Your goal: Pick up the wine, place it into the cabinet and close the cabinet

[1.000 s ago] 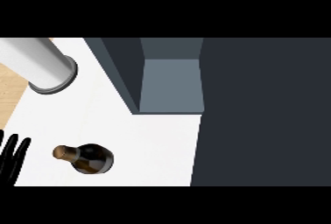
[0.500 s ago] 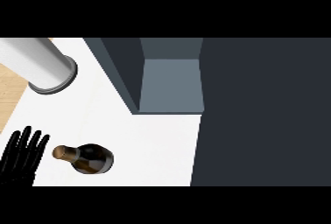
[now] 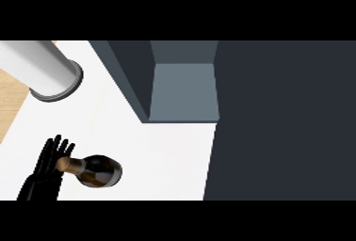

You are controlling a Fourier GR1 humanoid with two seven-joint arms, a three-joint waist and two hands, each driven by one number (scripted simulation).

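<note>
One hand (image 3: pixel 47 167), the left, shows at the lower left of the frame, its fingers straight and slightly spread, pointing toward the top of the frame, with the cork end of the wine (image 3: pixel 93 170) overlapping them; whether they touch cannot be told. The wine is a dark bottle on the white bench (image 3: pixel 167 155), low in the frame, its body just right of the hand, well apart from the open grey cabinet (image 3: pixel 182 92) at upper centre and the grey cylinder (image 3: pixel 40 70) at upper left.
</note>
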